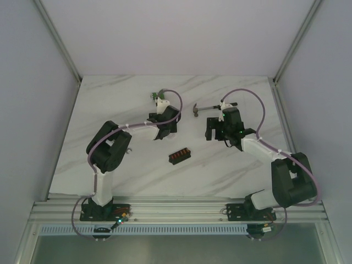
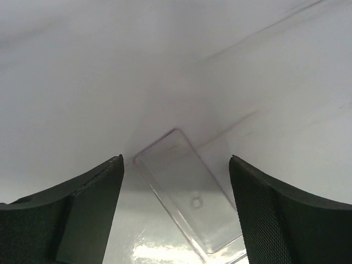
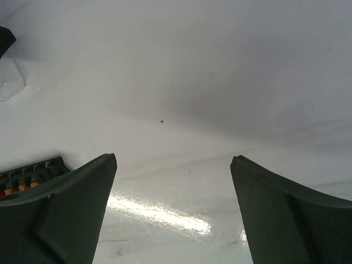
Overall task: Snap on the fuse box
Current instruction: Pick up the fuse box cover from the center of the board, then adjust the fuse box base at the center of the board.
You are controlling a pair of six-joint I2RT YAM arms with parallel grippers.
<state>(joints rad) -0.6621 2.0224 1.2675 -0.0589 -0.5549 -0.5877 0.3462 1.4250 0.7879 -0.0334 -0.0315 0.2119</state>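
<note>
Marbled white desk (image 1: 110, 104). Left pincer (image 2: 176, 165) and right pincer (image 3: 173, 162) both spread wide, gripping nothing. Hammer (image 1: 212, 108) lies at the rear beside the right pincer. Fuse box (image 1: 179, 155) sits mid-desk, apart from both. Clear lid (image 2: 190, 198) lies flat between the left fingers.

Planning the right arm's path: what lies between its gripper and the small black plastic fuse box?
Only bare white marbled tabletop separates right gripper and fuse box, per the top external view.

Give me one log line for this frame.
left gripper: open, over clear lid | right gripper: open, empty | fuse box: on table, lid off | hammer: untouched
</note>
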